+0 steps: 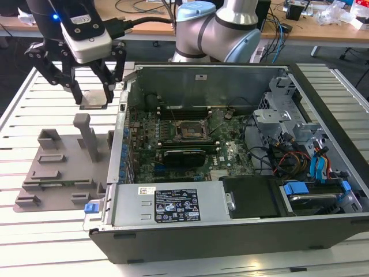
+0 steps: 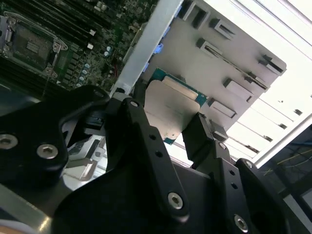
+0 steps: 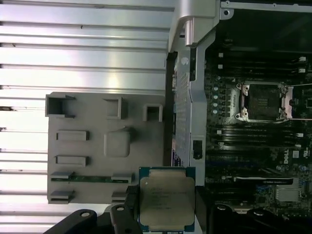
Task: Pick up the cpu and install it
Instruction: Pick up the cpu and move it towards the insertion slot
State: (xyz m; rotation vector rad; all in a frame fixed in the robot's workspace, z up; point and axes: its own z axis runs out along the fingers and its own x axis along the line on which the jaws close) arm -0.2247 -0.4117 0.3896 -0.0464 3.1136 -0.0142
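The cpu (image 1: 95,99) is a flat silver-topped square chip with a green edge, held between the black fingers of my gripper (image 1: 93,95). It hangs in the air above the far end of the grey plastic tray (image 1: 57,167), just beside the computer case's wall. In both wrist views the cpu (image 3: 166,197) (image 2: 171,103) sits between the two fingers, with the tray (image 3: 97,146) (image 2: 214,63) below it. The motherboard socket (image 1: 187,130) (image 3: 263,101) (image 2: 31,46) lies open inside the case, off to the exterior view's right of the gripper.
The open computer case (image 1: 230,219) lies on a white slatted table (image 1: 34,231). Its metal side wall (image 1: 121,138) stands between tray and motherboard. A drive cage with cables (image 1: 294,150) fills the exterior view's right end. The tray carries upright posts (image 1: 86,135).
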